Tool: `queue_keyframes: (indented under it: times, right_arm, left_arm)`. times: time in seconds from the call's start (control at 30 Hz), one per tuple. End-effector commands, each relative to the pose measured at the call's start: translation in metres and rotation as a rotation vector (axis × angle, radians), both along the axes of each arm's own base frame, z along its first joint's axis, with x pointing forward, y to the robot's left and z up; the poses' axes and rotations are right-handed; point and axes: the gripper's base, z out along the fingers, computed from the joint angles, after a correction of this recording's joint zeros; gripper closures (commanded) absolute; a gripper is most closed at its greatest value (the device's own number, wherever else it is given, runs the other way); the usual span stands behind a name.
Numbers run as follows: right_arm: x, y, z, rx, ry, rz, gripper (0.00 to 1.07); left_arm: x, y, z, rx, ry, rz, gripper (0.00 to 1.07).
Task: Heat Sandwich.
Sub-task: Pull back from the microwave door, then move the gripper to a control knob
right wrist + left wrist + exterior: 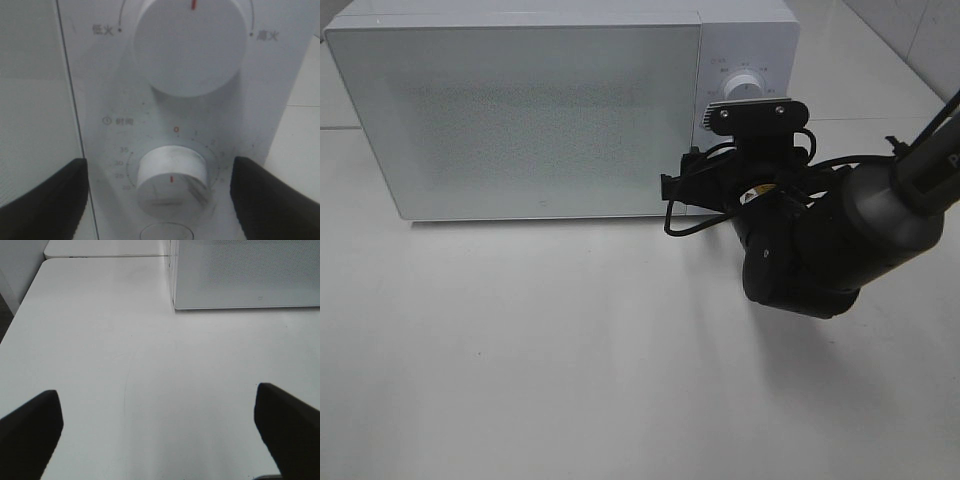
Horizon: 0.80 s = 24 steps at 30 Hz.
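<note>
The sandwich is out of view. The white microwave (520, 110) stands at the back of the table with its door shut. My right gripper (745, 150) hovers in front of the control panel at the microwave's right end. In the right wrist view this gripper (160, 200) is open, its dark fingers (45, 200) standing either side of the timer knob (171, 182) without touching it. The knob's red mark points up toward the 0 mark. My left gripper (160, 435) is open over bare table, holding nothing.
A larger power knob (190, 45) sits above the timer knob on the panel. The microwave's front corner (175, 305) shows in the left wrist view, with white table (100, 340) before it. A second table edge (100, 250) lies beyond.
</note>
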Motion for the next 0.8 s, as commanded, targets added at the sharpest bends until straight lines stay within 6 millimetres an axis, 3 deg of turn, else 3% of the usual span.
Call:
queue_keyframes:
  times: [0.03, 0.27, 0.33, 0.37, 0.43, 0.53, 0.67, 0.8]
  right_arm:
    - [0.0024, 0.0004, 0.0034, 0.010, -0.018, 0.005, 0.32]
    - [0.0024, 0.0003, 0.0032, 0.012, -0.016, 0.004, 0.42]
    - [0.0024, 0.0003, 0.0033, 0.013, -0.018, 0.003, 0.51]
    - [0.0026, 0.0004, 0.0035, 0.030, -0.018, 0.000, 0.63]
    - [0.0026, 0.0004, 0.0035, 0.035, -0.018, -0.002, 0.68]
    - [0.0040, 0.0010, 0.0058, 0.045, -0.035, -0.006, 0.90]
    - [0.0042, 0.0006, 0.0070, 0.058, -0.049, -0.013, 0.97]
    - [0.0042, 0.0006, 0.0070, 0.058, -0.049, -0.013, 0.96]
  left_arm:
    - [-0.0037, -0.0008, -0.0008, -0.010, -0.029, -0.006, 0.08]
    - [-0.0037, -0.0008, -0.0008, -0.010, -0.029, -0.006, 0.08]
    - [-0.0037, -0.0008, -0.0008, -0.010, -0.029, -0.006, 0.08]
    - [-0.0037, -0.0008, -0.0008, -0.010, -0.029, -0.006, 0.08]
    - [-0.0037, -0.0008, -0.0008, -0.010, -0.029, -0.006, 0.08]
    - [-0.0037, -0.0008, -0.0008, -0.010, -0.029, -0.006, 0.08]
    - [-0.0037, -0.0008, -0.0008, -0.010, -0.029, -0.006, 0.08]
    - [-0.0037, -0.0008, -0.0008, -0.010, -0.029, -0.006, 0.08]
